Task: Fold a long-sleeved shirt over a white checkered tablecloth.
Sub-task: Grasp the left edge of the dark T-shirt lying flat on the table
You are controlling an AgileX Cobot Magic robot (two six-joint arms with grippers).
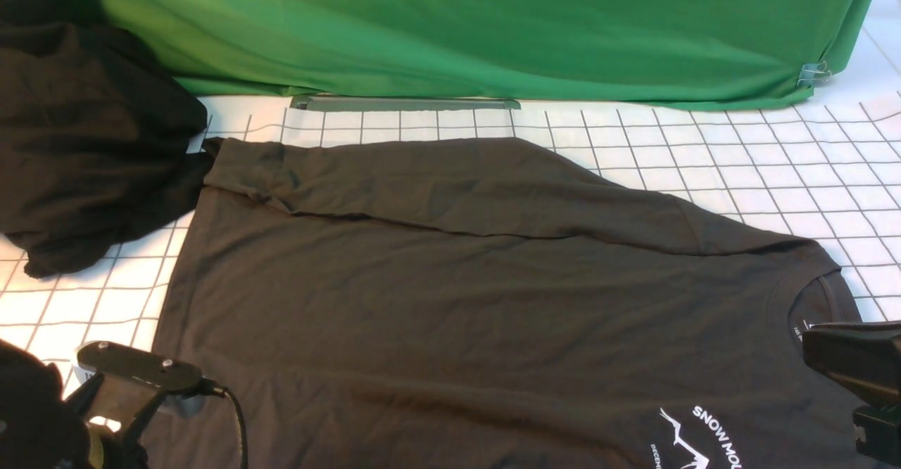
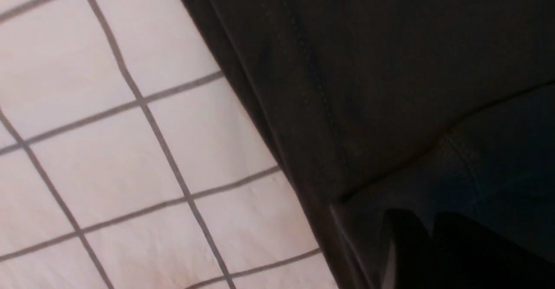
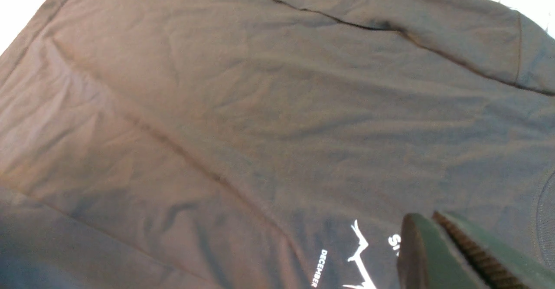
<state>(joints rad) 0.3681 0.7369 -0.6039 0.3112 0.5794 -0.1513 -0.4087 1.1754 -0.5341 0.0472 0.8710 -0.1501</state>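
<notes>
The shirt [image 1: 450, 300] has its chest print [image 1: 697, 441] cut off at the view's edge; the right gripper [image 3: 431, 217] is closed, the left gripper [image 2: 429, 230] too dark and blurred to judge.

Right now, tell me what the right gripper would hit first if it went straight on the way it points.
Most likely the shirt, close beside its white print; the shut right gripper aims at it, though depth is unclear.
</notes>
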